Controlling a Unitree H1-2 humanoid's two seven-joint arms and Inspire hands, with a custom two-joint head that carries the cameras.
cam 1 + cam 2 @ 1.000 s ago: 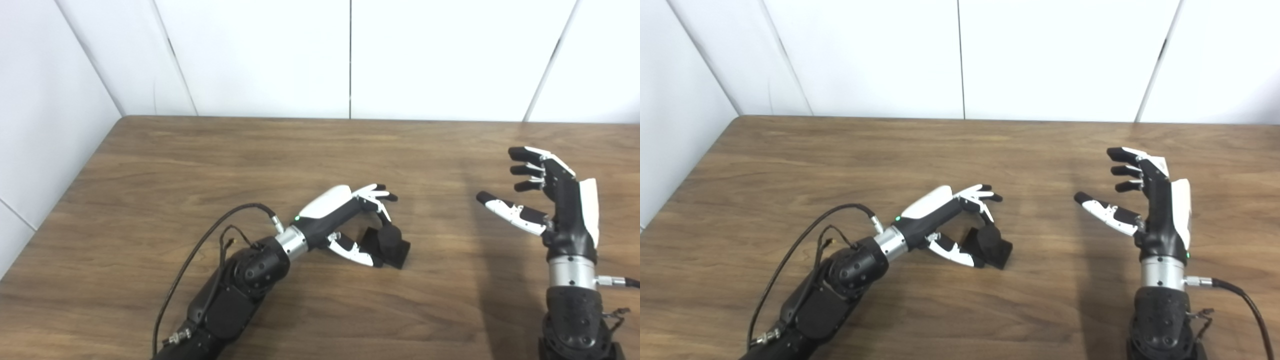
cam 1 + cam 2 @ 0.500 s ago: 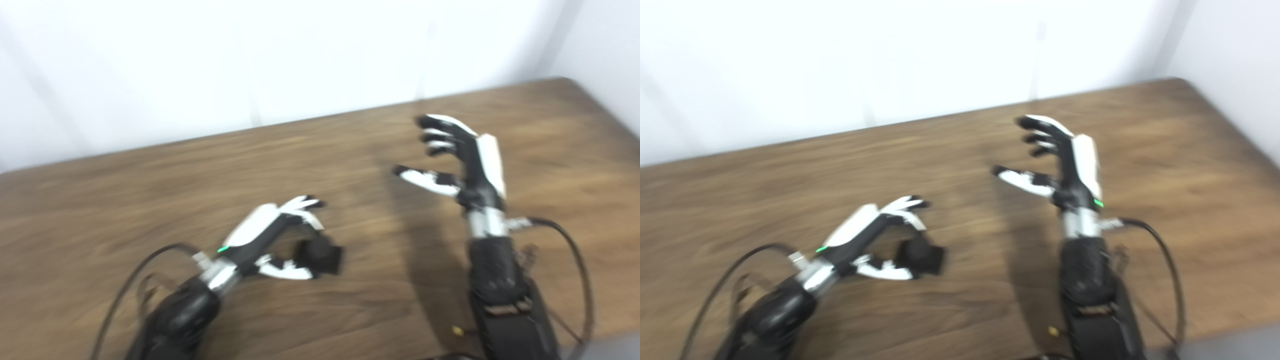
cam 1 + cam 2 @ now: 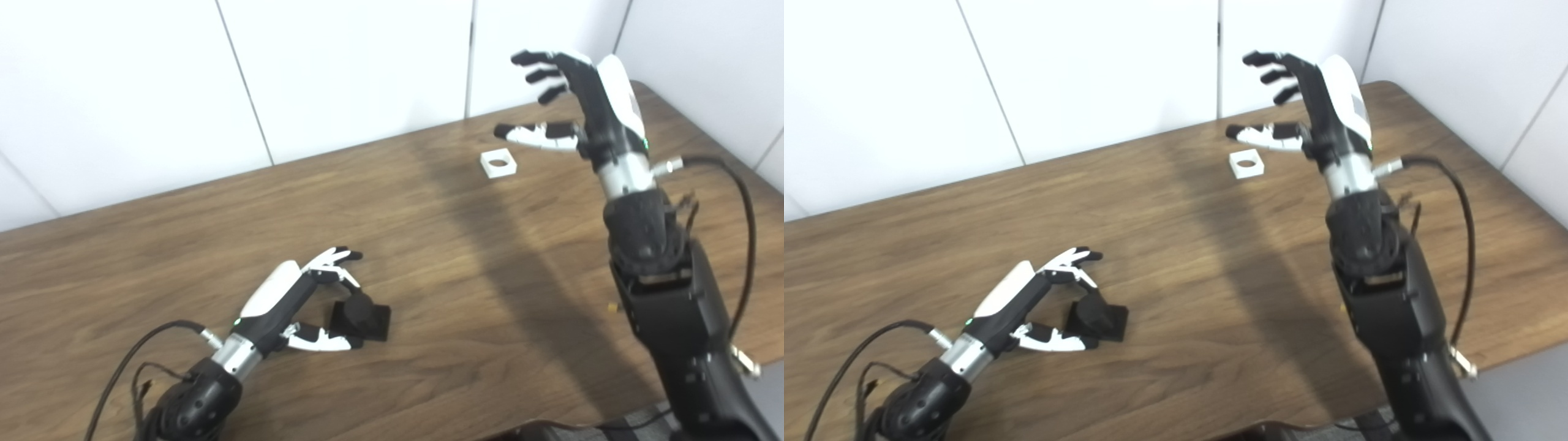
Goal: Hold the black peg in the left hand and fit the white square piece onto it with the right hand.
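fingers (image 3: pixel 334 257) of your left hand (image 3: pixel 288 300) curl loosely around the one black peg (image 3: pixel 360 312), not clamped; it stands upright on its square base on the tabletop (image 3: pixel 429 257). your right hand (image 3: pixel 588 104) hovers spread and empty near the one white square piece (image 3: pixel 498 163), lying flat, hole up.

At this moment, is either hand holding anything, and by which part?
The right hand holds nothing, open above the white square piece. The left hand brackets the black peg; contact cannot be told.
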